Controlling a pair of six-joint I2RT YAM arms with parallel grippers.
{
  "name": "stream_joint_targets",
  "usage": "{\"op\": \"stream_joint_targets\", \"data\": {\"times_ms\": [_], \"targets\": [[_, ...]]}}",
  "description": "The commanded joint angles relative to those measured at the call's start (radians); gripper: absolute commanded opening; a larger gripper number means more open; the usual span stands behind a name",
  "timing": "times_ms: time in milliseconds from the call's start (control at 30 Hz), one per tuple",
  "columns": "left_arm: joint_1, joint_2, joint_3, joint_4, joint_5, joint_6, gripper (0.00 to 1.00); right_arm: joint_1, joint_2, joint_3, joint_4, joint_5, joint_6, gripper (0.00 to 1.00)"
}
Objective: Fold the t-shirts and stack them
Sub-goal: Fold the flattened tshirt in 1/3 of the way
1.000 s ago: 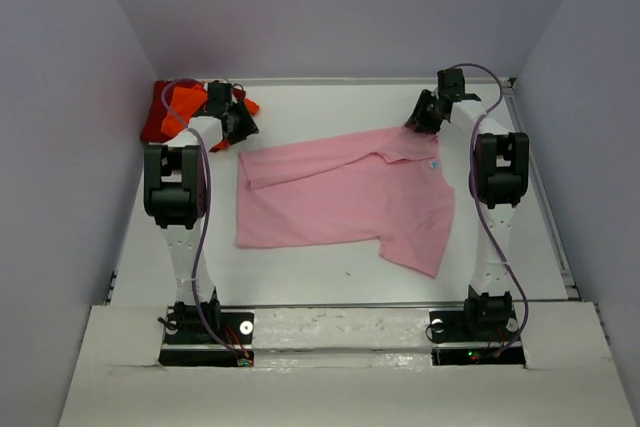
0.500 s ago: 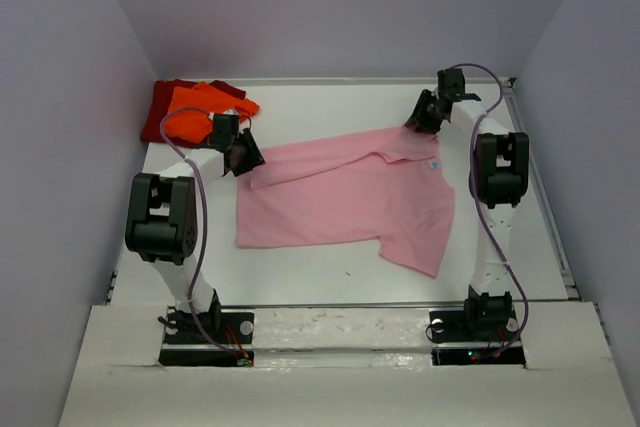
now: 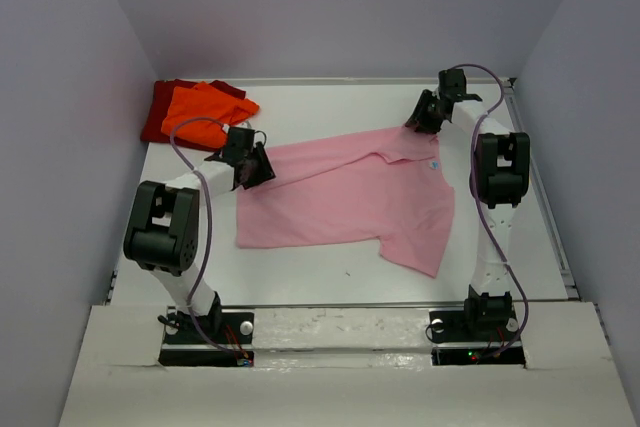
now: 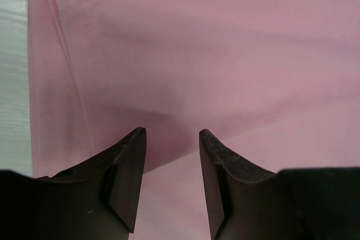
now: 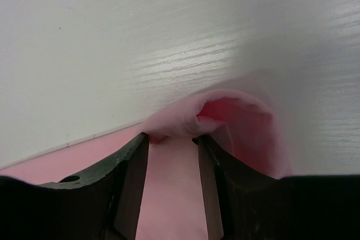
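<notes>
The light pink t-shirt (image 3: 345, 197) lies spread across the middle of the table. Its neck label (image 3: 436, 165) is at the right. My left gripper (image 3: 252, 165) is open and empty, low over the shirt's far left corner. In the left wrist view (image 4: 171, 133) a folded edge of pink cloth (image 4: 185, 54) lies under the tips. My right gripper (image 3: 422, 117) is at the shirt's far right corner. In the right wrist view (image 5: 171, 136) its jaws stand apart with a bunched pink fold (image 5: 225, 113) against the tips. The orange shirt (image 3: 205, 112) lies on the dark red shirt (image 3: 158, 107) at the back left.
The white table (image 3: 330, 267) is closed in by grey walls on the left, back and right. A raised white ledge (image 3: 330, 347) with the arm bases runs along the near edge. Bare table (image 5: 140, 32) lies beyond the right gripper.
My left gripper has moved from over the orange shirt at the back left, right and nearer, to the pink shirt's far left corner. The orange shirt now lies uncovered. The right arm has not moved.
</notes>
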Motion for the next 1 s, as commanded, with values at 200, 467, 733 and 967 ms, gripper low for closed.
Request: {"op": "stream_joint_targets", "data": {"times_ms": [200,467,733,967], "targets": [[-0.009,-0.156,-0.141,0.053,0.024,-0.038,0.52,-0.014,-0.022,-0.022,-0.011,-0.014,0.006,0.47],[-0.005,-0.23,-0.149,0.041,0.081,-0.06,0.52,-0.014,-0.024,-0.037,-0.006,-0.025,0.012,0.47],[0.076,-0.084,0.195,-0.1,0.067,0.019,0.52,-0.023,-0.048,-0.049,-0.001,-0.029,0.006,0.47],[0.118,0.091,0.319,-0.117,0.071,0.055,0.52,-0.023,-0.067,-0.057,0.002,-0.023,0.001,0.47]]}}
